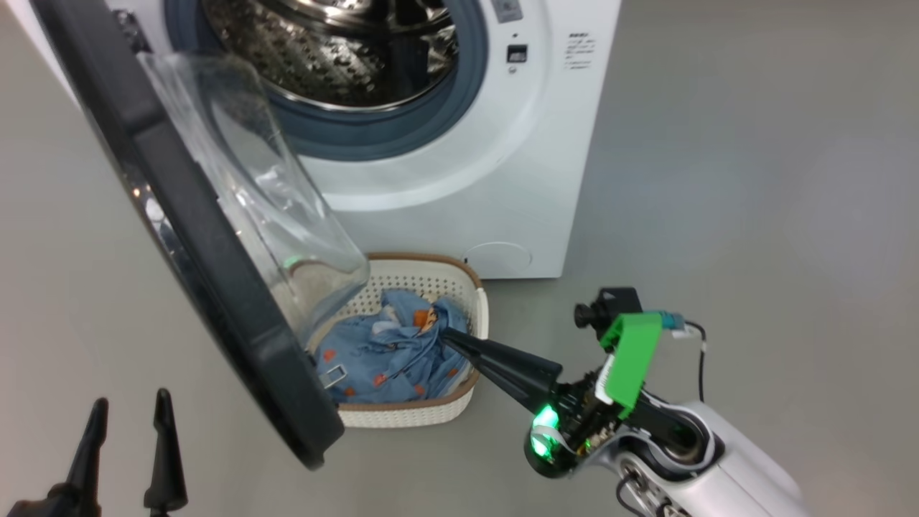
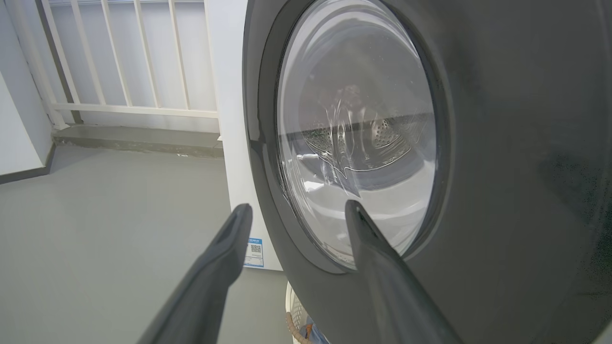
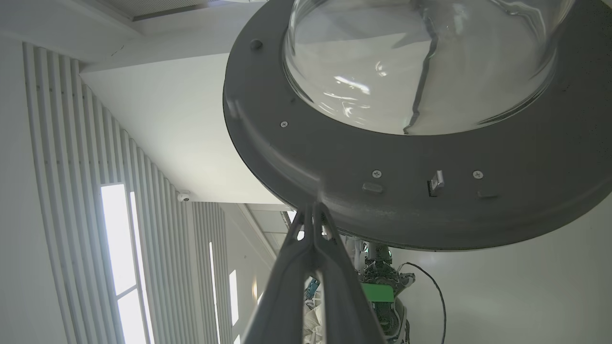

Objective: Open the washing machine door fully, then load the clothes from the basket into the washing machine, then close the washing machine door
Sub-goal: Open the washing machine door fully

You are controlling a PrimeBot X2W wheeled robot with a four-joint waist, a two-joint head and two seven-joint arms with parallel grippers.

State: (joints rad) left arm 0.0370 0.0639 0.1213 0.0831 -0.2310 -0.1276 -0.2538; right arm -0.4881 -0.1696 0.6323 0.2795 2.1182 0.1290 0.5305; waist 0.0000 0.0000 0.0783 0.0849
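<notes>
The white washing machine (image 1: pixel 459 187) stands at the top with its steel drum (image 1: pixel 337 50) exposed. Its black washing machine door (image 1: pixel 194 237) hangs open to the left, the glass bowl facing the drum. Partly under the door sits the basket (image 1: pixel 409 413), holding the light-blue clothes (image 1: pixel 380 352). My right gripper (image 1: pixel 446 335) is shut, its tip over the clothes near the basket's right rim. In the right wrist view the right gripper (image 3: pixel 313 208) points at the door's inner face (image 3: pixel 334 157) with no cloth between its fingers. My left gripper (image 1: pixel 132 399) is open at the lower left, facing the door's outer side (image 2: pixel 502 143).
Grey floor (image 1: pixel 754 179) spreads wide to the right of the machine. A round hatch (image 1: pixel 497 258) sits low on the washer's front. The left wrist view shows a white railing (image 2: pixel 124 71) and a low step beyond the machine's side panel (image 2: pixel 234 119).
</notes>
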